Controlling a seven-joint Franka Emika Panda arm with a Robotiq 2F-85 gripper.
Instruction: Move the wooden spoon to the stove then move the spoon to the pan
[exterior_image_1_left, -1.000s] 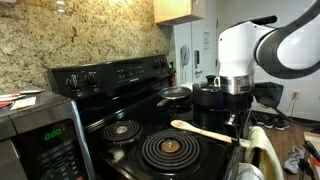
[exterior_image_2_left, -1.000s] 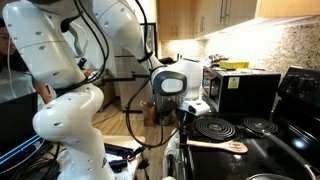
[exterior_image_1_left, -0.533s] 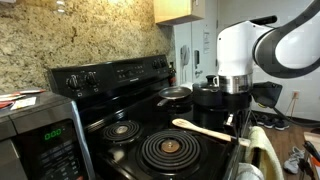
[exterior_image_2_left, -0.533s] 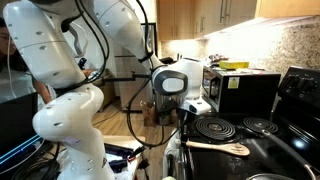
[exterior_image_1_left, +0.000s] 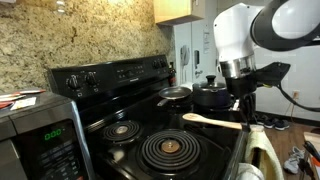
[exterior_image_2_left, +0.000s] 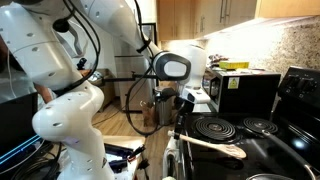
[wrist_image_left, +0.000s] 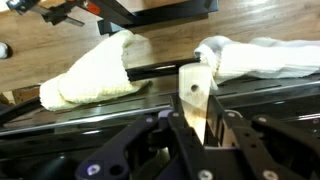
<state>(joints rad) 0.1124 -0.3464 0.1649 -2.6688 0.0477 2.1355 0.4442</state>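
Observation:
My gripper (exterior_image_1_left: 243, 108) is shut on the handle end of the wooden spoon (exterior_image_1_left: 208, 120) and holds it level a little above the stove top beside the front coil burner (exterior_image_1_left: 166, 148). In an exterior view the gripper (exterior_image_2_left: 180, 126) holds the spoon (exterior_image_2_left: 215, 145) over the stove's front edge (exterior_image_2_left: 262, 155). In the wrist view the tan handle (wrist_image_left: 196, 92) stands up between the jaws (wrist_image_left: 205, 140). The small silvery pan (exterior_image_1_left: 175, 94) sits on a back burner, apart from the spoon.
A dark saucepan (exterior_image_1_left: 210, 96) stands next to the pan. A grey microwave (exterior_image_1_left: 40, 135) with a green display is at the near left. White cloths (wrist_image_left: 95, 72) hang on the oven's front bar.
The gripper has risen and shifted slightly, and the spoon has lifted off the stove top with it.

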